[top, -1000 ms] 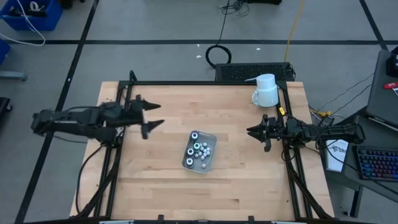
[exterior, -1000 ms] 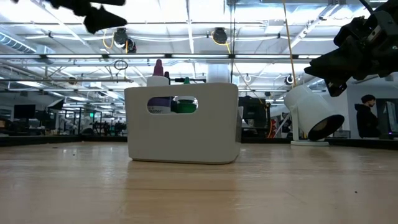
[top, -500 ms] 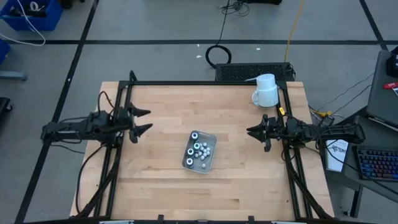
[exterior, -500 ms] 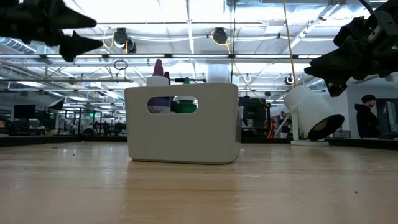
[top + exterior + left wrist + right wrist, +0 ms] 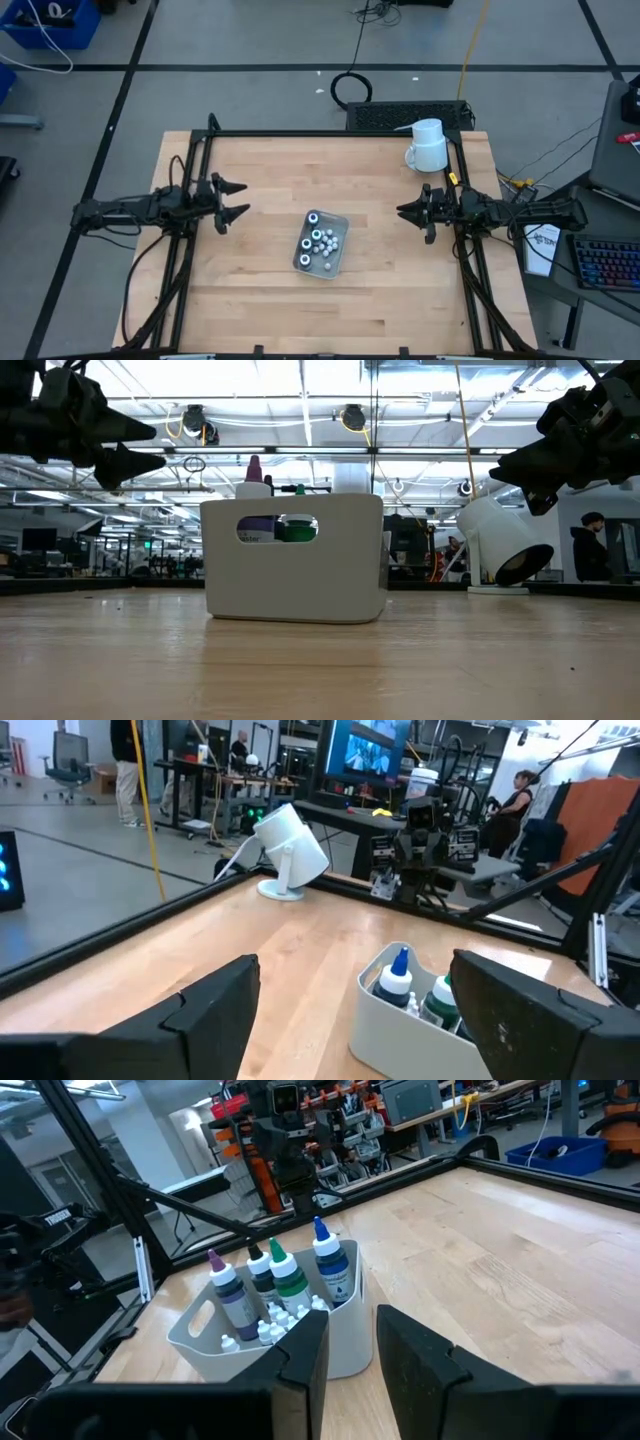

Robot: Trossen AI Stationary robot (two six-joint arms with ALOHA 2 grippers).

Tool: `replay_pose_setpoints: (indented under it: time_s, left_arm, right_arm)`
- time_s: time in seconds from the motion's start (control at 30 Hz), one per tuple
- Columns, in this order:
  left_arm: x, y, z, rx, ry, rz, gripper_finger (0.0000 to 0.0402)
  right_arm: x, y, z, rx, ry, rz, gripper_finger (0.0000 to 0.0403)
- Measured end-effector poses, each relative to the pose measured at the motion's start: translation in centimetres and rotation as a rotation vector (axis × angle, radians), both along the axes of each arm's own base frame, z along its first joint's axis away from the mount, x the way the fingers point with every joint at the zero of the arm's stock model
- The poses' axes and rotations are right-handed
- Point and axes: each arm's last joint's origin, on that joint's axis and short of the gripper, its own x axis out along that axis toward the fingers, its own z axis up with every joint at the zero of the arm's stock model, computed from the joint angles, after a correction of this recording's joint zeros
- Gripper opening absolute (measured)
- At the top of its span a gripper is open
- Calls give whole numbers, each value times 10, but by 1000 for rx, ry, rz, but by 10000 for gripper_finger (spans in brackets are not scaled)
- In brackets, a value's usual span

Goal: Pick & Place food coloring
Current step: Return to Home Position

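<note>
Food coloring bottles [image 5: 316, 239] sit in white bin [image 5: 344, 232] mid-table, left gripper [image 5: 243, 198] wide open & empty, right gripper [image 5: 400, 210] barely parted, both at sides; risk: low homing swing clips bin, tips bottles.

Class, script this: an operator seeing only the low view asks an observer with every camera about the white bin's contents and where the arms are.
Operator: What is in the bin?
Observer: Four big bottles stand in it: violet, black, green, blue.
Operator: Where are the arms?
Observer: The left gripper, fingers open, hangs above the table's left side, the right gripper above its right side, both apart from the bin.
</note>
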Motion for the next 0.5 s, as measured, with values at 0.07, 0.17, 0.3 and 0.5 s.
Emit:
replay_pose_setpoints:
  time_s: [0.07, 0.17, 0.3, 0.5]
  left_arm:
    - [1, 0, -3, -3, 2, 0, 325]
    - [2, 0, -7, -2, 2, -1, 330]
    - [3, 0, -15, 0, -2, -8, 328]
    - [3, 1, -16, -73, -7, 31, 319]
  right_arm:
    - [0, 0, 0, 0, 0, 0, 77]
    - [0, 0, 0, 0, 0, -1, 77]
    - [0, 0, 0, 0, 0, 0, 77]
    - [0, 0, 0, 0, 0, 0, 77]
